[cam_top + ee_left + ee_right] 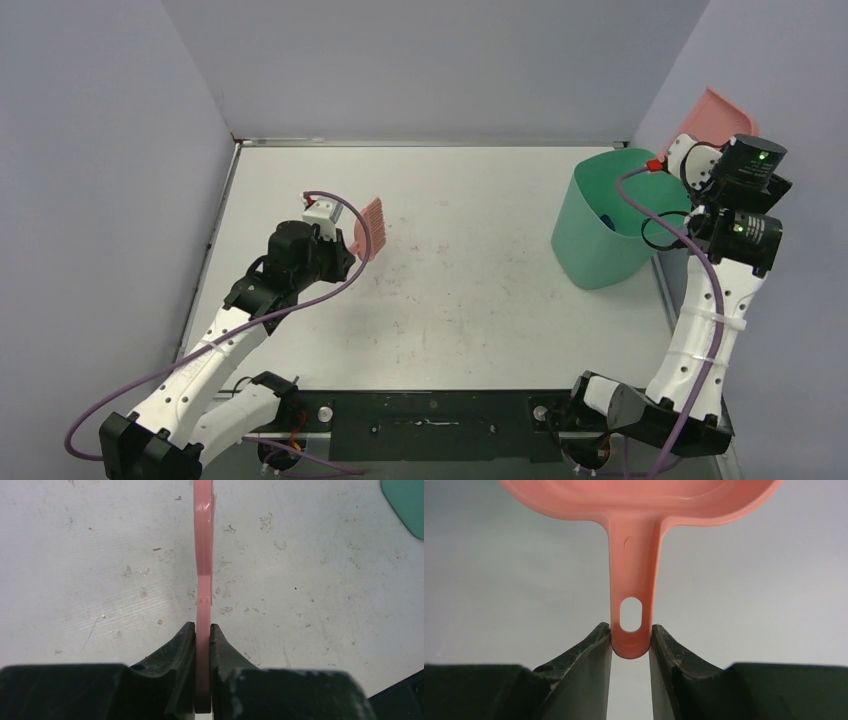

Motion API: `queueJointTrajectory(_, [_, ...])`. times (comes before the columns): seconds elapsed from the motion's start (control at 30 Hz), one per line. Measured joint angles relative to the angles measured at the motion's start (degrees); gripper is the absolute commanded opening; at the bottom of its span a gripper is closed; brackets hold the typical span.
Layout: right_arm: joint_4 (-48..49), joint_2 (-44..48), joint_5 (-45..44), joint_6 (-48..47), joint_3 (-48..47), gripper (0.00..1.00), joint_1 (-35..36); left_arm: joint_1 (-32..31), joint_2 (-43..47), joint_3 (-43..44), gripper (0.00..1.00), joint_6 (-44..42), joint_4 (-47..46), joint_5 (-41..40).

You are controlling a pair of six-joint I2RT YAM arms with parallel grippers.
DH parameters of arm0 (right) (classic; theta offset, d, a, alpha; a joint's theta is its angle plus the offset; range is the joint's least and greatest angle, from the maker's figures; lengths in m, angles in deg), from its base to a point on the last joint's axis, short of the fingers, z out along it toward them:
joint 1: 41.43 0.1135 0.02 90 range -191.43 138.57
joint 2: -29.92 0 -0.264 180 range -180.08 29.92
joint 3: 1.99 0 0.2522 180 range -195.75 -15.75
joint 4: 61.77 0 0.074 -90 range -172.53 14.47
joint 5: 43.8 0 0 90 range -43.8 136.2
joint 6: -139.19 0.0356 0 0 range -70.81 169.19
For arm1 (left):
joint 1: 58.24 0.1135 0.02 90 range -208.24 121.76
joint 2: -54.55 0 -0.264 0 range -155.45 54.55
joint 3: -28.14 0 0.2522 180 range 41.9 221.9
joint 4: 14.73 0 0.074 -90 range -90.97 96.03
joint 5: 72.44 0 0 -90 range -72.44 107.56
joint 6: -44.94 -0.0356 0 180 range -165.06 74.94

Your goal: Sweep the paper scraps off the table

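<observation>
Left pincer (202,630) was clamped tight on the thin handle of the pink brush (203,555), jaws pressed flat on either side. Right pincer (630,630) was closed to a narrow gap on the tip of the pink dustpan (639,500) handle, just beside its hanging hole. Of the paper scraps, only one dark bit (607,220) could be made out, lying inside the green bin (600,245). None could be picked out on the table (480,320), only grey scuffs and specks. Judged step: emptying the pan into the bin, sweeping likely done or nearly so. The pan sat raised above and behind the bin's far right rim, near the wall. Whether it held anything could not be told. Next move probably calls for a firm tip of the pan over the bin mouth, then a scan of the table for leftovers before the tools go down. Left arm reached forward from its base with the elbow bent, holding the brush edge-on over the left-centre of the table, bristles pointing away; contact with the surface unclear. Right arm rose steeply from its base, wrist folded over beside the bin.
</observation>
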Motion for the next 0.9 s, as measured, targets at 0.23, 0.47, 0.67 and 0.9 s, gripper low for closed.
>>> queueJointTrajectory(0.23, [-4.0,2.5,4.4,3.6,-3.7,0.07,0.3,0.0,-0.5,0.1,0.0,-0.5,0.1,-1.7])
queueJointTrajectory(0.47, [2.5,0.2,-4.5,-3.9,12.9,0.06,0.8,0.0,-1.0,0.1,0.0,-0.7,0.5,-2.2])
queueJointTrajectory(0.67, [3.4,-3.8,-6.0,-5.7,7.1,0.05,3.8,0.0,-1.0,0.1,0.0,-1.0,0.5,-2.6])
queueJointTrajectory(0.9, [-0.3,0.1,-0.7,0.8,-0.4,0.05,4.3,0.0,-1.4,0.1,0.0,-1.0,0.6,-2.6])
